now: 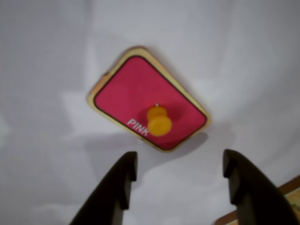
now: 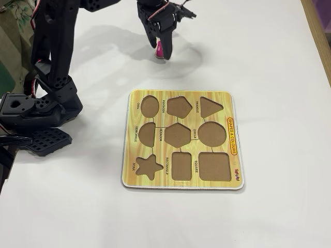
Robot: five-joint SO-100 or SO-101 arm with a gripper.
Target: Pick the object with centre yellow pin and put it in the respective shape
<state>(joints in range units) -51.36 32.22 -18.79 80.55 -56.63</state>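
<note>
A pink rectangular puzzle piece [image 1: 145, 101] with a wood-coloured rim, the word PINK and a yellow centre pin [image 1: 158, 120] lies flat on the white table. In the wrist view my gripper [image 1: 180, 171] is open and empty, just short of the piece, with both dark fingers [image 1: 123, 180] below it and not touching it. In the fixed view the gripper [image 2: 158, 51] hangs over the piece at the top, and only a pink sliver [image 2: 159, 49] of it shows. The yellow shape board [image 2: 181, 139] with empty cut-outs, a rectangle [image 2: 181, 165] among them, lies mid-table.
The arm's black base [image 2: 36, 108] stands at the left of the fixed view. A corner of the board [image 1: 286, 192] shows at the lower right of the wrist view. A wooden table edge [image 2: 318, 31] runs along the right.
</note>
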